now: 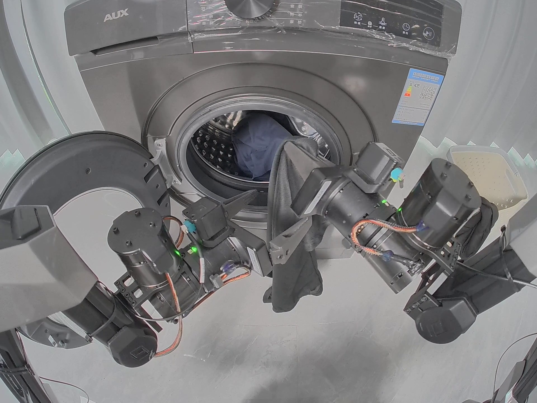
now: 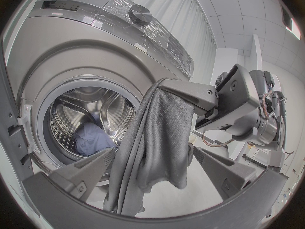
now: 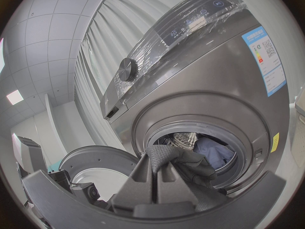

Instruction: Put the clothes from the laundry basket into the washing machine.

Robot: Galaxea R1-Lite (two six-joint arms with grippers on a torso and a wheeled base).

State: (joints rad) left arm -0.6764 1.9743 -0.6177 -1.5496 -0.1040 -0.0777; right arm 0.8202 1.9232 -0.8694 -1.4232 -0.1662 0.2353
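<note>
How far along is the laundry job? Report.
Done: a blue garment lies in the steel drum. In hand: the right hand grips a dark grey mesh garment hanging before it. Left: push it in; the white perforated plastic basket has a dark garment hanging over its rim.

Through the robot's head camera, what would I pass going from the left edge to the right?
Open round door → dark grey garment hanging in the middle → blue-and-white label on the washing machine → white laundry basket.

Bright, even light, glare on washing machine (image 1: pixel 251 79)
</note>
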